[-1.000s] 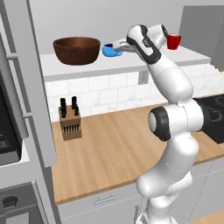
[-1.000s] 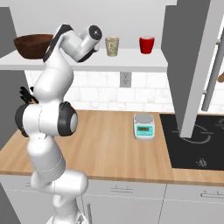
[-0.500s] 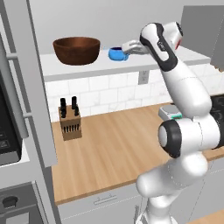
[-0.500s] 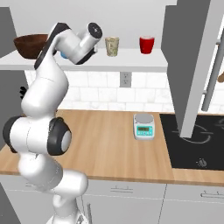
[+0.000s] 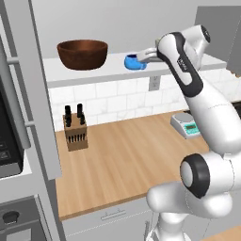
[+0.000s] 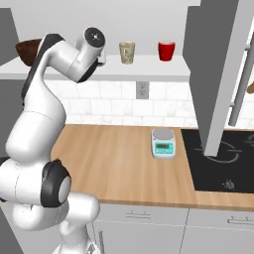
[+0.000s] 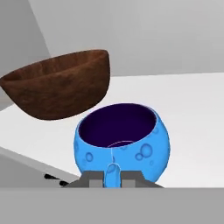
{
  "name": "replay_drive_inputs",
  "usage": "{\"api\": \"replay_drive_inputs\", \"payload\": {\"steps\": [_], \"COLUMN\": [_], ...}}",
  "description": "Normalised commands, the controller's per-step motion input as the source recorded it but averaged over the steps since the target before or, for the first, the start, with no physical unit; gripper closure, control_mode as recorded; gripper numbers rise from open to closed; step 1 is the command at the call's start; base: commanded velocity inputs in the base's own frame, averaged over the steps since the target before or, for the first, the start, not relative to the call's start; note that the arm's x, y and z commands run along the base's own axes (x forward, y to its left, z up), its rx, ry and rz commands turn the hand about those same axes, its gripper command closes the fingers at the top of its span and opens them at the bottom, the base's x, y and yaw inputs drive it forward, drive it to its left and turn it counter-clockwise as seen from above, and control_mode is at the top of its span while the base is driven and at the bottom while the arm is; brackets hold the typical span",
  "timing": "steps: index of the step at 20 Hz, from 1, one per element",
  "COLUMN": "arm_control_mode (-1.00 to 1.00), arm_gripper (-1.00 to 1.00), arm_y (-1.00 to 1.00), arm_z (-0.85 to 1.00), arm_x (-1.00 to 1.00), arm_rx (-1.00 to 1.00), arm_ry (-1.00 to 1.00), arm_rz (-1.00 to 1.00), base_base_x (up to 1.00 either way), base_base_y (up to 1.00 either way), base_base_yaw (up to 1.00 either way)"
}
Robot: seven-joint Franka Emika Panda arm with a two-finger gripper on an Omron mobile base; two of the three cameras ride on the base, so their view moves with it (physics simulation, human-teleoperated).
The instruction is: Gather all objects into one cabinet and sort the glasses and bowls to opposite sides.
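On the white shelf board (image 5: 94, 74) the big brown wooden bowl (image 5: 82, 54) stands at the left. Right of it is the small blue mug (image 5: 134, 61), and my gripper (image 5: 142, 57) holds it from the right. In the hand view the mug (image 7: 122, 138) is close in front, and my gripper (image 7: 112, 177) is shut on its handle, with the bowl (image 7: 61, 85) behind it. Whether the mug rests on the shelf or hangs just above it I cannot tell. The beige tumbler (image 6: 127, 52) and the red cup (image 6: 166, 50) stand further right on the shelf.
A tall grey cabinet door (image 6: 218, 74) with a bar handle (image 6: 239, 84) stands open at the right, another grey door (image 5: 35, 94) at the left. On the wooden counter are a knife block (image 5: 75, 127) and a kitchen scale (image 6: 162, 143); the black hob (image 6: 223, 163) lies beside it.
My gripper has carried the blue mug to the right along the shelf, away from the bowl. The arm's elbow has swung over with it.
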Motion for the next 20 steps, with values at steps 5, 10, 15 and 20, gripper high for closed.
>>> {"api": "replay_drive_inputs", "payload": {"steps": [5, 10, 15, 20], "arm_control_mode": [-1.0, -1.0, -1.0, -1.0], "arm_gripper": [1.0, 1.0, 1.0, 1.0], "arm_y": [-0.49, -0.62, -0.59, -0.46], "arm_z": [0.21, 0.3, 0.11, 0.0], "arm_x": [-0.08, -0.44, -0.46, -0.07], "arm_rx": [-0.04, 0.0, 0.0, -0.01], "arm_ry": [0.0, 0.0, 0.0, 0.0], "arm_rz": [-0.15, -0.11, -0.1, -0.12], "base_base_x": [0.0, 0.0, 0.0, 0.0], "base_base_y": [0.0, 0.0, 0.0, 0.0], "base_base_yaw": [0.0, 0.0, 0.0, 0.0]}}
